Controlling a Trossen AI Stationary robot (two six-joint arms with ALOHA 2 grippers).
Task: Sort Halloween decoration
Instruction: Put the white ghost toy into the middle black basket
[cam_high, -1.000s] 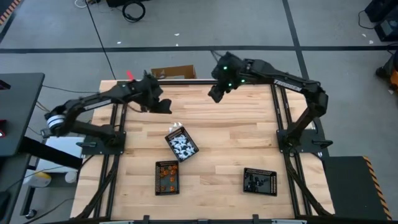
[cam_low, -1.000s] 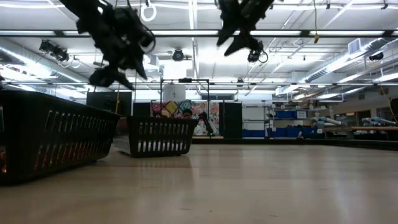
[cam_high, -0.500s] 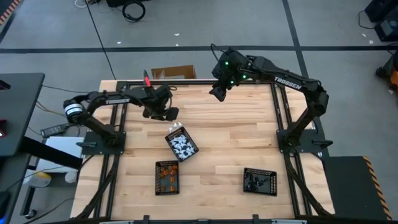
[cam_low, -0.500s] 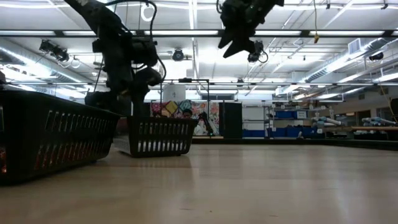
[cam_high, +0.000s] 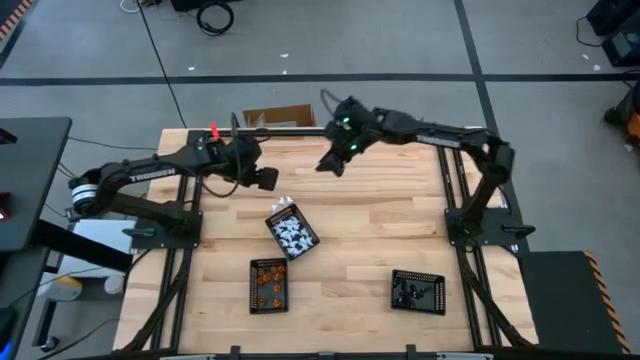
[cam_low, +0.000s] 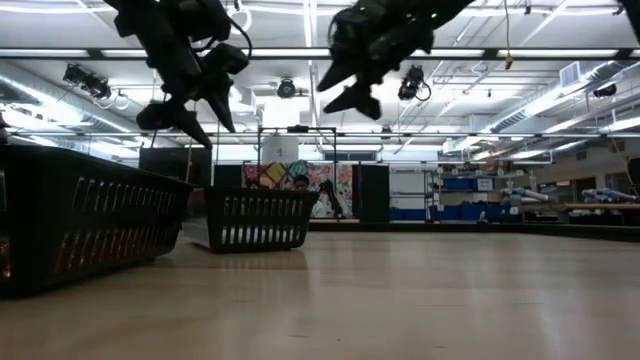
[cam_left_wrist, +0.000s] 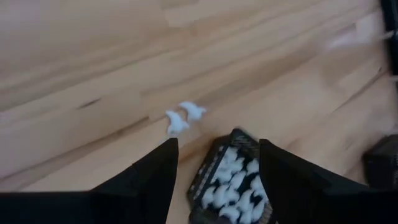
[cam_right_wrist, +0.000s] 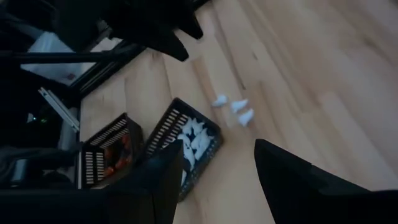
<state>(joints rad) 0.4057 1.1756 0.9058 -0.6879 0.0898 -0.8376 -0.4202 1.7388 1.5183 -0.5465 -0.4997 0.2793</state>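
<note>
left hand (cam_high: 268, 179): apart, aloft | right hand (cam_high: 326, 165): apart, aloft | white pieces (cam_left_wrist: 185, 117) beside tray (cam_high: 292, 233) rim

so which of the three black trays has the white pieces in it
The tilted black rectangular tray nearest the table's middle, just below the left hand. It holds white toy pieces; the front-left tray holds orange ones, the front-right tray dark ones.

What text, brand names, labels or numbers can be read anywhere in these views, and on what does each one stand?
"TROSSEN": white lettering along the left arm in the high view.
White lettering also runs along the right arm in the high view, but it is too blurred to read.
Low view and both wrist views: no readable text; the colourful panel in the room behind is too small to make out.
</note>
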